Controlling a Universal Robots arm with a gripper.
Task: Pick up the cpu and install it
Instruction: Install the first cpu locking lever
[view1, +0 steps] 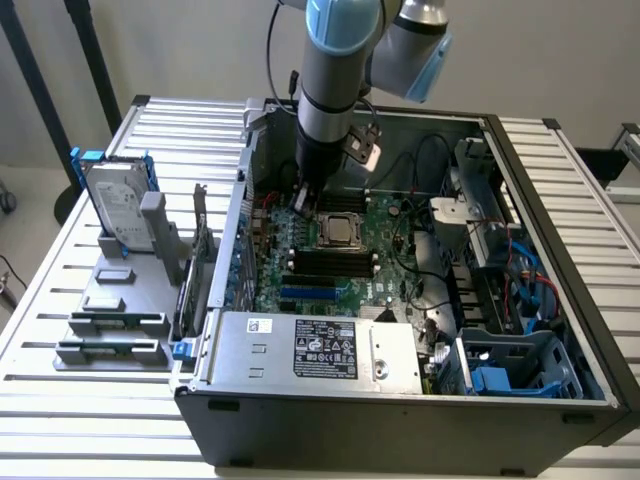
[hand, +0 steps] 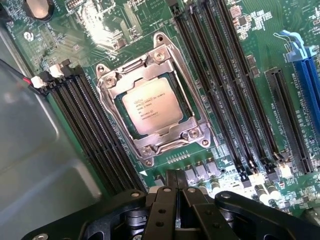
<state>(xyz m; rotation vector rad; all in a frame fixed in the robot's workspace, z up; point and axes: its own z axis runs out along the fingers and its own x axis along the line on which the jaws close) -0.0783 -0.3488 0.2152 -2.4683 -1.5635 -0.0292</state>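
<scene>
The cpu (view1: 338, 228) (hand: 152, 106), a small silver square chip, lies flat in its socket on the green motherboard (view1: 385, 250), with the socket's metal frame (hand: 107, 82) around it. My gripper (view1: 303, 200) (hand: 176, 177) hangs inside the open computer case, just above the board and a short way from the socket, on the exterior view's left of it. Its dark fingers are pressed together, shut on nothing. The gripper and the cpu are apart.
Black memory slots (hand: 225, 75) (hand: 92, 130) run on both sides of the socket, and a blue slot (hand: 306, 75) lies further off. A hard drive with a blue bracket (view1: 118, 205) stands on a grey holder (view1: 110, 330) outside the case. The power supply (view1: 315, 350) is at the near wall.
</scene>
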